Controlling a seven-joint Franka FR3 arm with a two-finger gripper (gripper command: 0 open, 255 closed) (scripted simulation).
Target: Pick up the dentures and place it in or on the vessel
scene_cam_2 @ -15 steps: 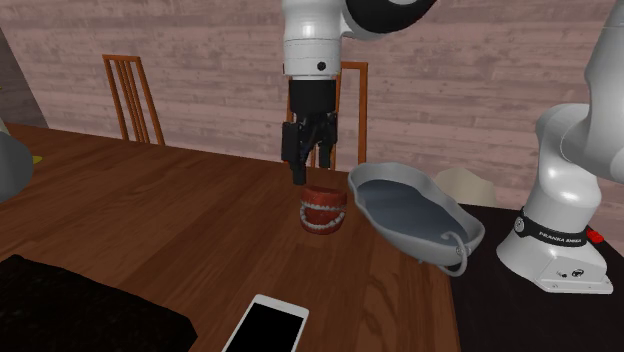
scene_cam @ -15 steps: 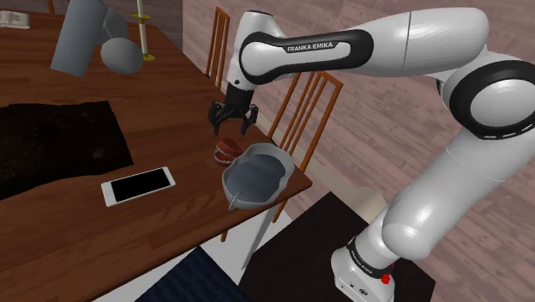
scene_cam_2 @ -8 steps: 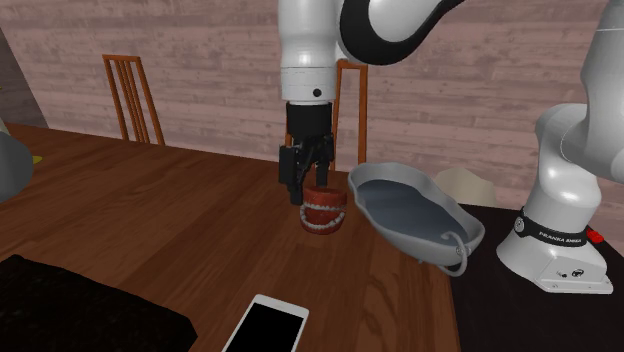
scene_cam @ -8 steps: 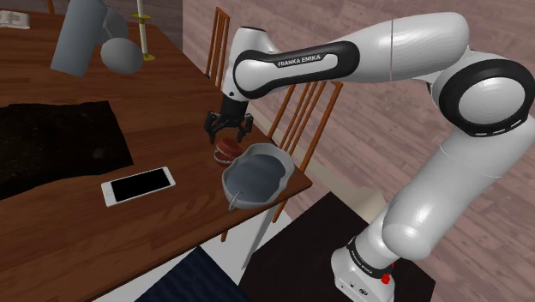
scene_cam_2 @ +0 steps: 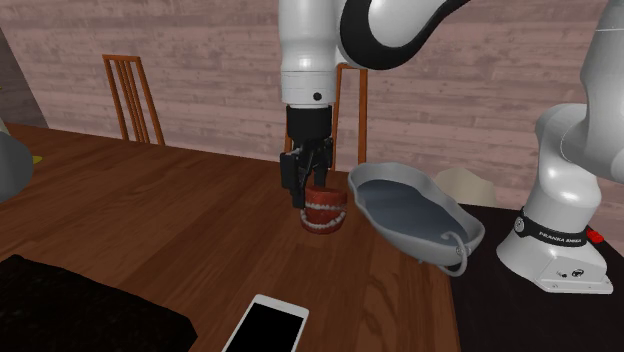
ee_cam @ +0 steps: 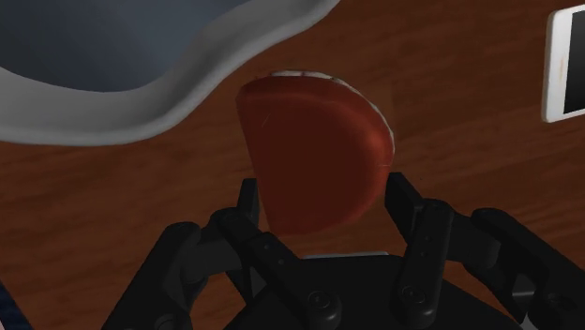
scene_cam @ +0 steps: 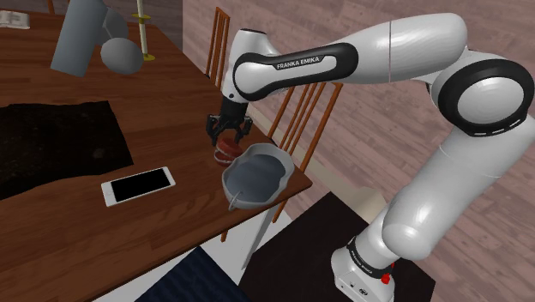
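Red dentures stand on the wooden surface, and your tool looks open around their flanks, so I judge the grasp is not made yet. Next you should finish lowering, close the fingers on the dentures and lift straight up, then carry them toward 3 o'clock in the second exterior view, clearing the rim of the grey vessel.

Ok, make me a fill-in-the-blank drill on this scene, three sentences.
The dentures have ____ gums and white teeth. The claw sits at the dentures, and the grey vessel beside them is ____. The phone lies flat with its ____ screen facing up.
Missing words: red; empty; black.
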